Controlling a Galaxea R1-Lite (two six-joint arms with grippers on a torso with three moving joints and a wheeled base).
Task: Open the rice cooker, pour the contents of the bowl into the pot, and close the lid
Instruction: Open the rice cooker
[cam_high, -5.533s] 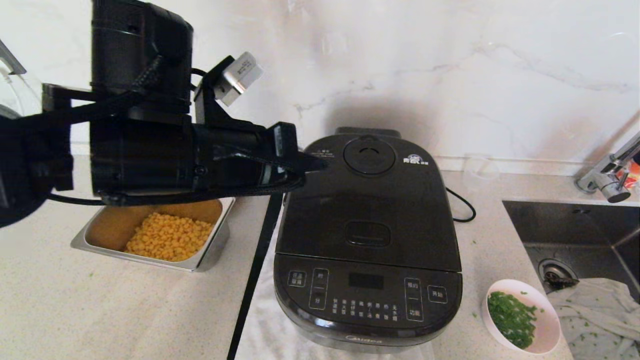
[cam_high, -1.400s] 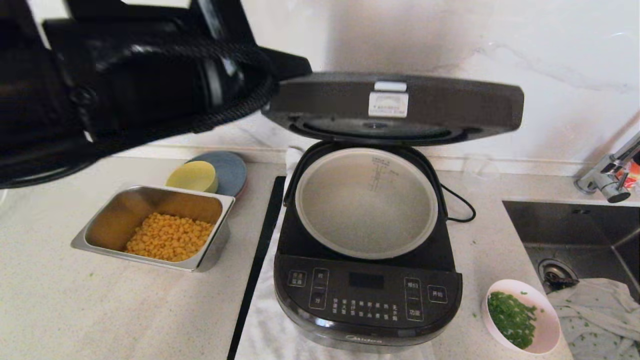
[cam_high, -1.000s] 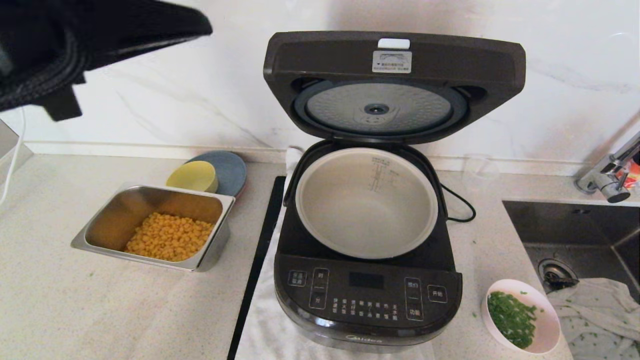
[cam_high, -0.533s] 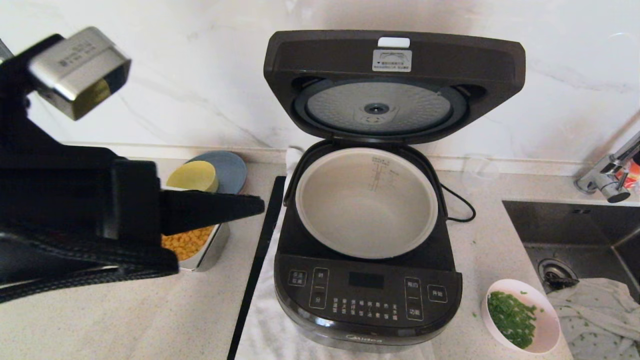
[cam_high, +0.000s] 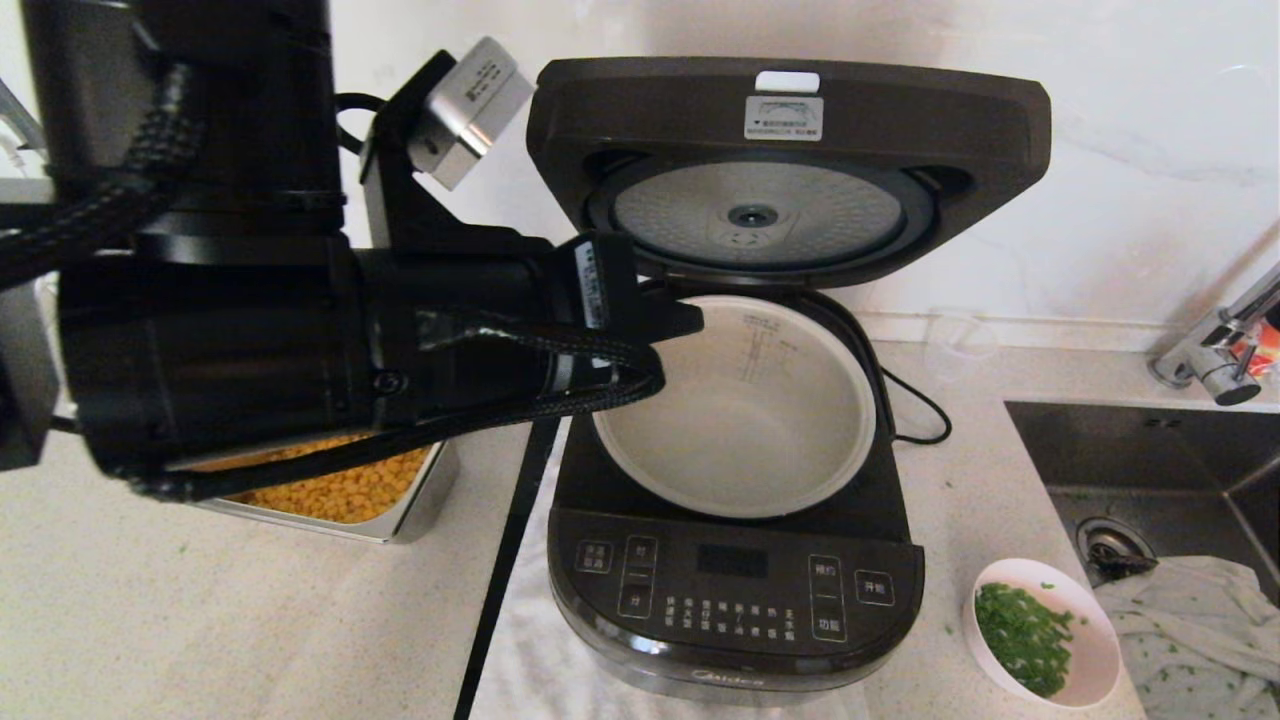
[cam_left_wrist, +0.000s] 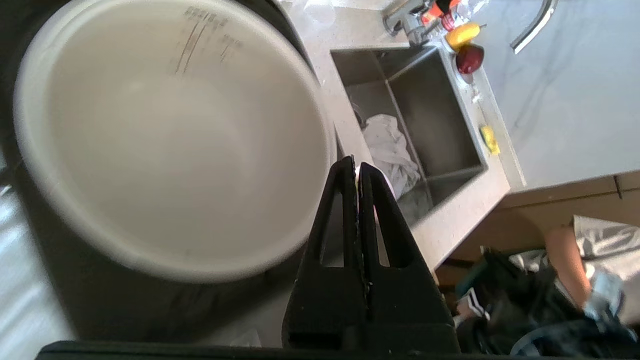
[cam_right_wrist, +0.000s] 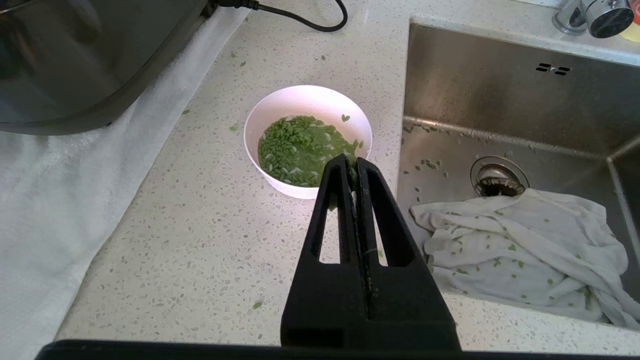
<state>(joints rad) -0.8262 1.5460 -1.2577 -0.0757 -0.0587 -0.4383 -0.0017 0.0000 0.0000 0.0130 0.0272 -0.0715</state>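
- The rice cooker (cam_high: 735, 600) stands at the centre of the counter with the lid (cam_high: 790, 120) tipped up at 12 o'clock but not yet fully open, so the opening step isn't done.
- The pot (cam_high: 735, 440) sits bare inside the body, nothing in it.
- The left gripper (cam_high: 690, 322) hangs over the pot's rim at about 10 o'clock, its fingers pressed together and holding nothing; the left wrist view confirms the empty, closed pincer.
- The bowl (cam_high: 1090, 640) rests on the counter at roughly 4 o'clock from the cooker, just beside the sink (cam_high: 1150, 450), with the contents (cam_high: 1022, 638) heaped green inside.
- The right gripper (cam_right_wrist: 355, 165) hovers short of the bowl's near rim, fingers together, gripping nothing.
- Judged step in hand: opening the lid fully with the left arm. The bowl's side belongs to the right arm, so the left arm should clear the pot's mouth after that.
- To pick up the bowl well, the right pincer must spread, straddle the rim with one finger inside and one outside, and close firmly.
- Keeping the bowl level on the carry towards 10 o'clock should avoid adding to the green bits already scattered on the counter; tip only once over the pot's middle.
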